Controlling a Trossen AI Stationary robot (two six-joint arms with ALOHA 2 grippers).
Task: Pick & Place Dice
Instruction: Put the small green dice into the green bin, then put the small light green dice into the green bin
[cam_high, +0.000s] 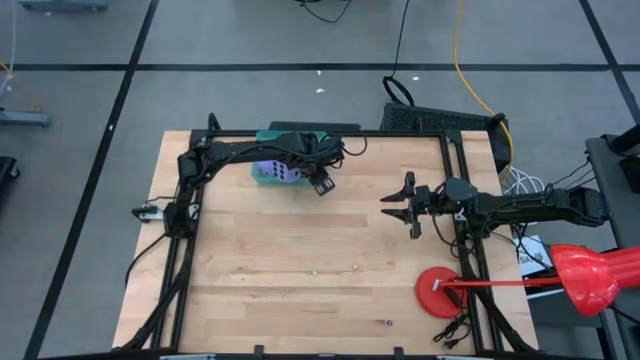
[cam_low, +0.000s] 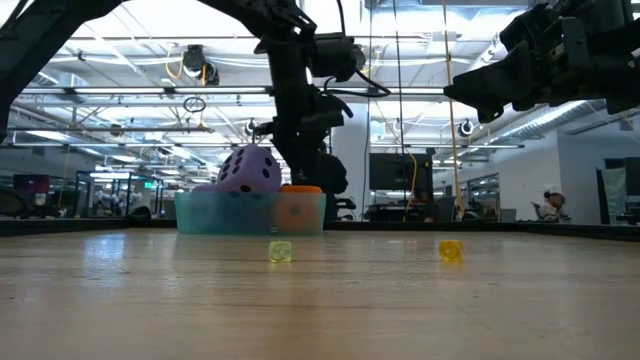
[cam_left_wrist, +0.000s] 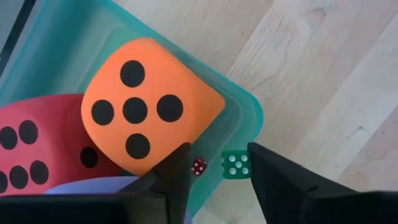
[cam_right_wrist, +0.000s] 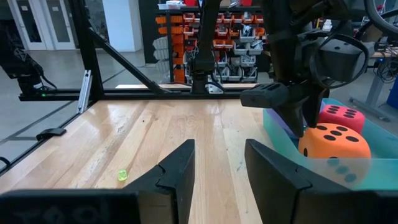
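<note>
A teal tray (cam_left_wrist: 244, 109) stands at the table's far edge. In it rest an orange die (cam_left_wrist: 146, 106), a red die (cam_left_wrist: 37, 149) and a purple die (cam_low: 248, 170). My left gripper (cam_left_wrist: 217, 152) hangs open over the tray's corner, pointing steeply down. A tiny green die (cam_left_wrist: 236, 163) shows between its fingertips at the tray wall. A tiny red die (cam_left_wrist: 199, 166) lies beside it inside the tray. My right gripper (cam_right_wrist: 221, 168) waits open and level at the right, with nothing between its fingers. My left gripper has its fingers on either side of the tiny green die (cam_left_wrist: 236, 163), coming from above. The die shows close beside one finger (cam_left_wrist: 267, 168). I cannot tell whether that finger touches it.
Tiny dice lie loose on the wood: a yellow-green one (cam_low: 281, 251), a yellow-orange one (cam_low: 451, 250) and another near the front (cam_high: 388, 322). A red disc (cam_high: 440, 290) and a red cone-shaped thing (cam_high: 590, 275) sit at the right edge. Black frame rails (cam_high: 185, 260) border the table.
</note>
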